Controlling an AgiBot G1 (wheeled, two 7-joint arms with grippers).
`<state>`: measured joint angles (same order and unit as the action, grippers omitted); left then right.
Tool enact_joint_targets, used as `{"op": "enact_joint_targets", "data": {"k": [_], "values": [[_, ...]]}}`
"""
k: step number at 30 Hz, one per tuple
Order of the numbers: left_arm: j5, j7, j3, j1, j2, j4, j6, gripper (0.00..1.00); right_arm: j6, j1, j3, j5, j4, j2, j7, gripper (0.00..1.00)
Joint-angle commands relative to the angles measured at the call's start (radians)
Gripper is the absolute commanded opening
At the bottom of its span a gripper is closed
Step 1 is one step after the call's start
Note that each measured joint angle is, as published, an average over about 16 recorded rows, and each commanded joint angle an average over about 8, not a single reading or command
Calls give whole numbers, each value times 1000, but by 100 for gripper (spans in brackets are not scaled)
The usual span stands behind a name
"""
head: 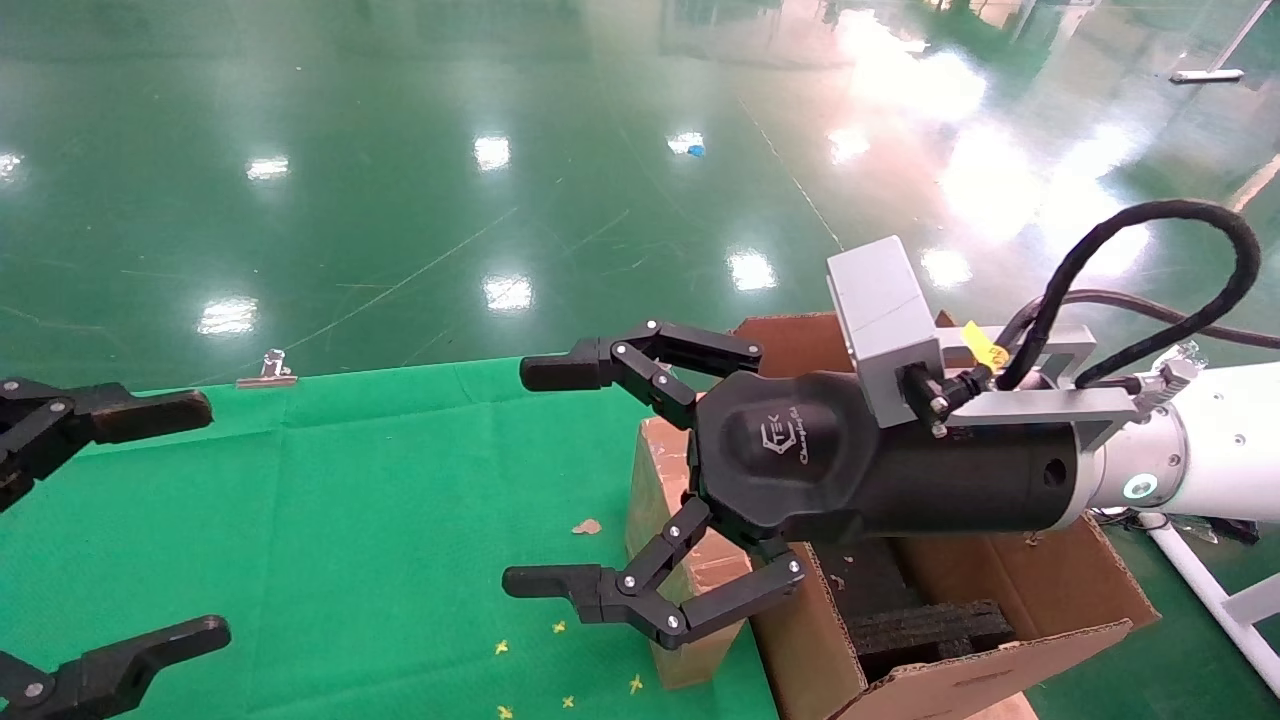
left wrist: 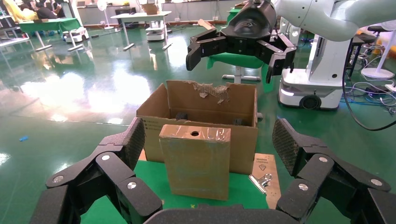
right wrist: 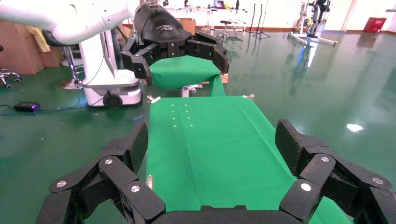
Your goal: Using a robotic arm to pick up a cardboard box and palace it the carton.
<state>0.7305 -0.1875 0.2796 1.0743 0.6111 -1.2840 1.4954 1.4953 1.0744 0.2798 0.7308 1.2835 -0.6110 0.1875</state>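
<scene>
Head view: the right hand [head: 515, 475], fingers spread wide and empty, is held above the box [head: 665, 560], which stands upright on the worktop [head: 380, 520] against the carton [head: 1000, 600], presumably for a grasp, while the left hand [head: 150, 520] is parked open at the left.

Floor [head: 400, 150] glossy green; table cloth [head: 350, 500] matt green; carton [head: 1000, 600] rough corrugated cardboard; cardboard box [left wrist: 195, 161] shiny-taped top.
</scene>
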Motion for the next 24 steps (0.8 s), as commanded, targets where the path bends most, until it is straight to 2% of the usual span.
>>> {"op": "enact_joint_targets", "data": {"k": [1,8,13,18,24], "values": [[0,0,0,0,0,0,0,100,0,0,0,0,0,0,0,100],[0,0,0,0,0,0,0,100,-9,2,9,17,3,0,14,100],[0,0,1,0,0,1,0,100,-46,35,57,104,29,-6,89,100],[-1,1,1,1,0,1,0,100,-46,144,169,305,60,-48,218,100],[-1,1,1,1,0,1,0,100,40,338,358,599,66,-168,391,100]]}}
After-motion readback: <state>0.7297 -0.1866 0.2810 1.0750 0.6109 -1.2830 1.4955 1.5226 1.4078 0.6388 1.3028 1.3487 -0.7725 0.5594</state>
